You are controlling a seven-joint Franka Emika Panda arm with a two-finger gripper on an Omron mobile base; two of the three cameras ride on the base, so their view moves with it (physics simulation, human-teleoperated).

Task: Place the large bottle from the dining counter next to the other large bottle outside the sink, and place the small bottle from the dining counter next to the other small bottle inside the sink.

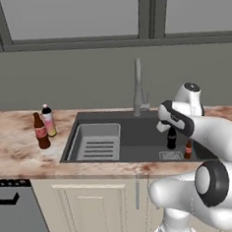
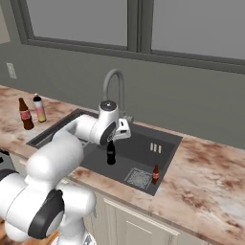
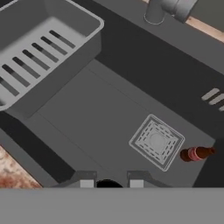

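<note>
Pincer [image 2: 111, 142] is clamped on the tiny all-black narrow-necked bottle [image 2: 111, 153] over the dark grey sink basin [image 2: 143, 158], so next it probably lowers it right, beside the small brown bottle [image 2: 155, 174].

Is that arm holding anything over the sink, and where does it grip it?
Yes: the gripper holds the small black bottle by the top of its neck, upright, low inside the sink.

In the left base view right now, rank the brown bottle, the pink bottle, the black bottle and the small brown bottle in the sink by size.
1. Brown bottle and pink bottle: look alike, unranked.
2. Black bottle, held by the gripper.
3. Small brown bottle, in full view.
</note>
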